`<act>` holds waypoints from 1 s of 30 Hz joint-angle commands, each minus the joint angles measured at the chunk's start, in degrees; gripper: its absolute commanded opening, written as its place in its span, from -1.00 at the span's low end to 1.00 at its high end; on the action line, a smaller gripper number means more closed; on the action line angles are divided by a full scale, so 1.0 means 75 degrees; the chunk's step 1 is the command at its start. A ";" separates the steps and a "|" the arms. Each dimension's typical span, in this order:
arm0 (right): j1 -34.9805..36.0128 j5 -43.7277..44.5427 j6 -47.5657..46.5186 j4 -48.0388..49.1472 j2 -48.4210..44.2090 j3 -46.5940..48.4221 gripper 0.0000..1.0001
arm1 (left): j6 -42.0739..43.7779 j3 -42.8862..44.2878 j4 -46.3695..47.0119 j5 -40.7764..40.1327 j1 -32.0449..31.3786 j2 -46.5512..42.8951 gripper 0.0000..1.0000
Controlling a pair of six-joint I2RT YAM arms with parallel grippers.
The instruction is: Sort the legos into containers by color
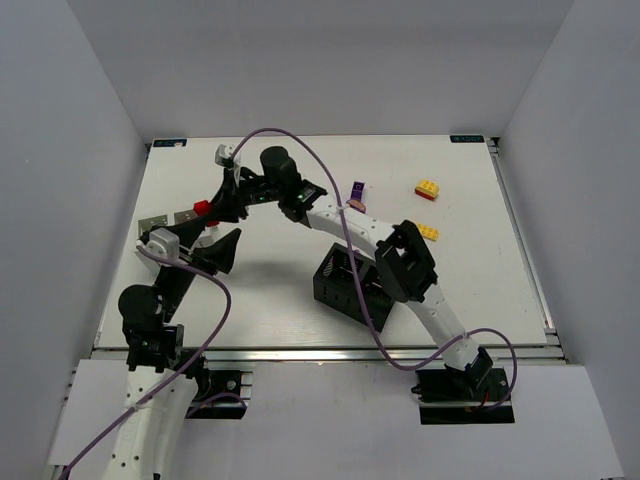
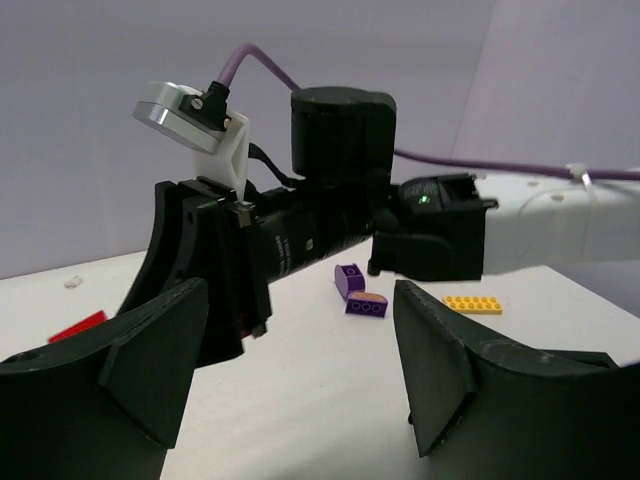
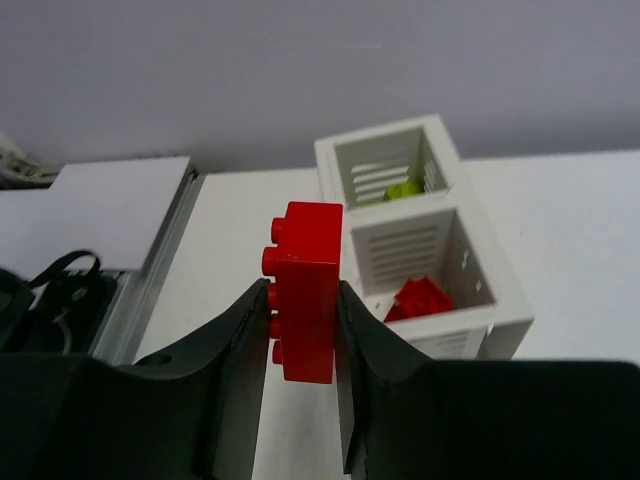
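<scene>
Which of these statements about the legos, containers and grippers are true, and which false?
1. The right gripper grips a red lego. True.
2. The left gripper is shut on a purple lego. False: its jaws stand open and empty, and the purple lego lies on the table beyond them.
3. In the white container, one compartment holds a lime green lego and the other a second red lego. True.
4. The yellow legos are inside the black container. False: both lie on the bare table, off to the right of it in the top view.
</scene>
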 commanded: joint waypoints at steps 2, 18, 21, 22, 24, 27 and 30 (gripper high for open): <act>0.0201 0.0926 0.0364 0.2109 0.0492 0.0480 -1.00 | 0.0085 0.0127 -0.0037 -0.0353 0.0052 -0.0233 0.69; 0.0810 0.3634 -0.0351 0.3739 0.2004 0.1454 -1.00 | 0.0202 0.0221 -0.0225 -0.0518 0.0052 -0.0549 0.69; 0.0846 0.3669 -0.0363 0.3914 0.2052 0.1361 -1.00 | 0.0202 0.0221 -0.0237 -0.0518 0.0052 -0.0538 0.70; 0.0881 0.3727 -0.0328 0.3938 0.2052 0.1314 -1.00 | 0.0191 0.0244 -0.0260 -0.0518 0.0052 -0.0538 0.69; 0.0892 0.3809 -0.0270 0.3950 0.2087 0.1267 -0.85 | 0.0190 0.0256 -0.0307 -0.0564 0.0052 -0.0515 0.70; 0.0846 0.3775 -0.0246 0.3938 0.2076 0.1173 -0.57 | 0.0144 0.0303 -0.0389 -0.0705 0.0052 -0.0480 0.76; 0.0846 0.3693 -0.0199 0.3927 0.2017 0.1079 -0.29 | 0.0155 0.0362 -0.0459 -0.0705 0.0052 -0.0432 0.76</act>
